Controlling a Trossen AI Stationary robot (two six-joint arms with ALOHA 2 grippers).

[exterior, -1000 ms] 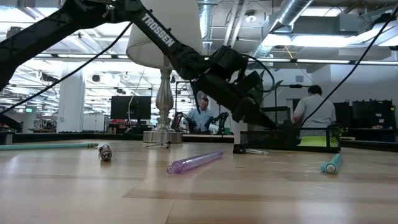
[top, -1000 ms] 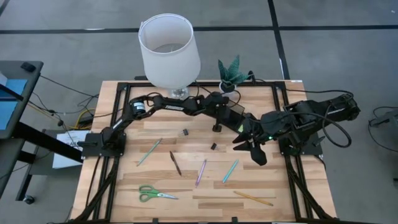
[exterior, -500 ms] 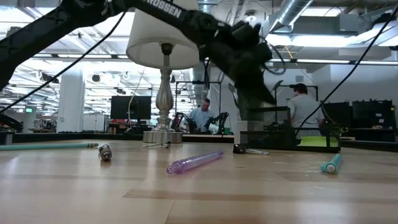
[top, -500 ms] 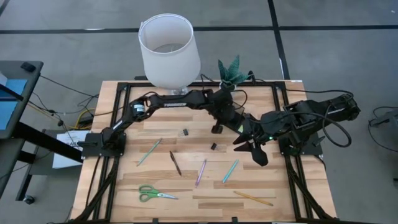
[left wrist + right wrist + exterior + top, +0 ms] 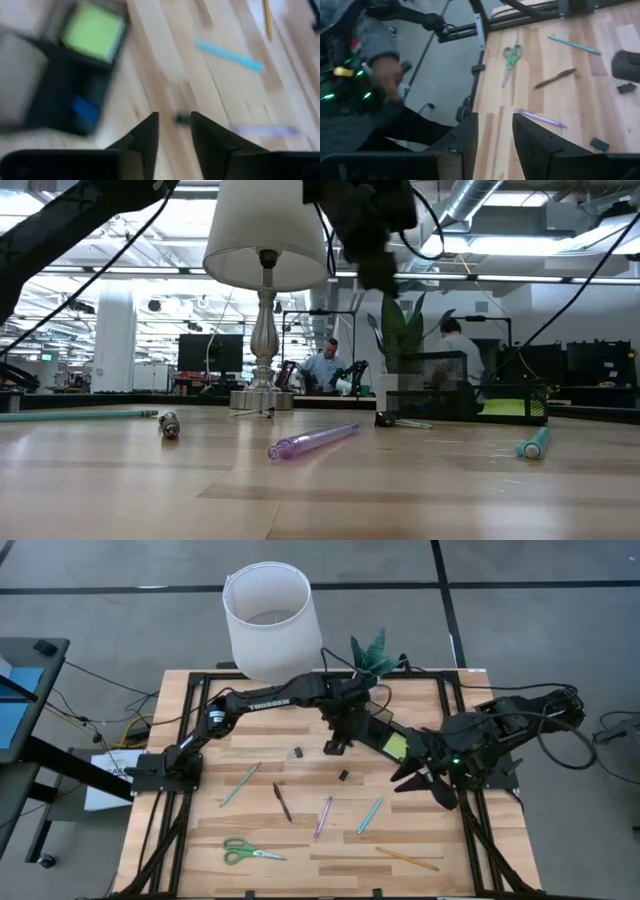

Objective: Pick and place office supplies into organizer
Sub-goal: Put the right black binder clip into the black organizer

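Note:
The black organizer (image 5: 380, 732) stands right of the table's middle and holds a lime sticky-note pad (image 5: 396, 746) and a blue eraser (image 5: 84, 110). My left gripper (image 5: 336, 744) hangs high beside it, open and empty (image 5: 174, 131). My right gripper (image 5: 424, 790) hovers on the organizer's near right, also open and empty (image 5: 495, 131). Flat on the table lie a teal pen (image 5: 240, 783), a brown pen (image 5: 282, 801), a purple pen (image 5: 323, 817), a light-blue pen (image 5: 370, 814), a yellow pencil (image 5: 407, 858), green-handled scissors (image 5: 250, 852) and two black clips (image 5: 297, 752) (image 5: 343, 775).
A white-shaded lamp (image 5: 270, 620) and a potted plant (image 5: 372, 655) stand at the far edge behind the organizer. A person's hand and grey sleeve (image 5: 382, 70) show beyond the table's edge in the right wrist view. People stand in the room behind (image 5: 325, 365).
My left gripper has risen from the organizer, drawn back toward the table's left and tipped further down. My right gripper has shifted a little toward the right edge, so the organizer and lime pad now show from above.

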